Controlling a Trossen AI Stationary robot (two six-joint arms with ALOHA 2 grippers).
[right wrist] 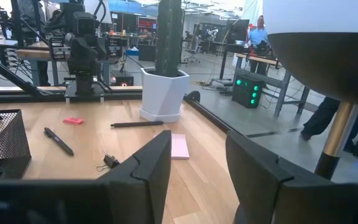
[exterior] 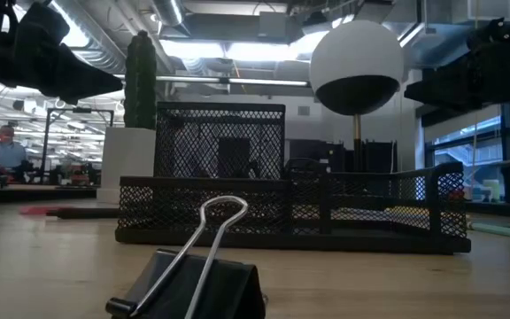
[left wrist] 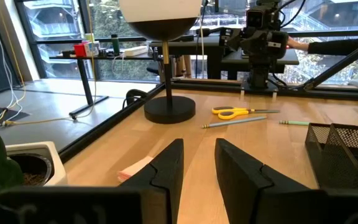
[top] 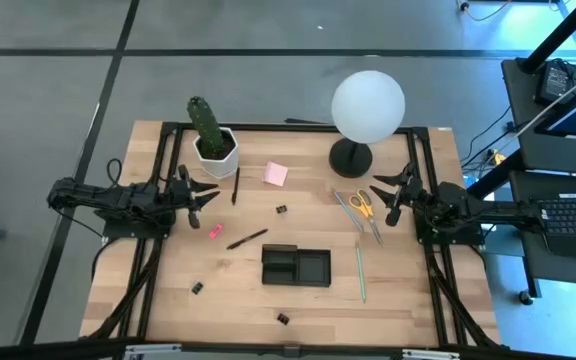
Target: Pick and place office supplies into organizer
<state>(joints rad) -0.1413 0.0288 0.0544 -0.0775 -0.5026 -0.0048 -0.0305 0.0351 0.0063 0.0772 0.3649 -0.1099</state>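
Nearest you, along the front edge, two clips [top: 283,318] lie loose, one front centre and another [top: 196,287] off to the left. Just beyond sits the organizer [top: 296,266], empty as far as the overhead shows, with the pencil [top: 361,272] lying lengthwise just to its right.

Farther in, a pen [top: 247,239] lies slanted left of the organizer, the eraser [top: 215,232] beside it, and a third clip [top: 281,209] at mid-table. The scissors [top: 364,205] lie right of centre near the lamp base [top: 350,157]. At the far side are the pad [top: 275,174] and a second pen [top: 235,186], next to the cactus pot [top: 214,147].

Both arms wait at the table's sides. Your left gripper [top: 208,194] hangs above the table near the eraser, fingers parted a moderate way and holding nothing. The right gripper [top: 392,195] hovers beside the scissors, likewise parted and empty.

No item is in the tray yet, so I judge the first pick is still to come. The eraser looks the easiest start for the left arm (small, and closest). Come down square over it, widen the fingers first, and straddle its short side so it does not skate across the wood. Lift clear of the pen before crossing to a compartment.
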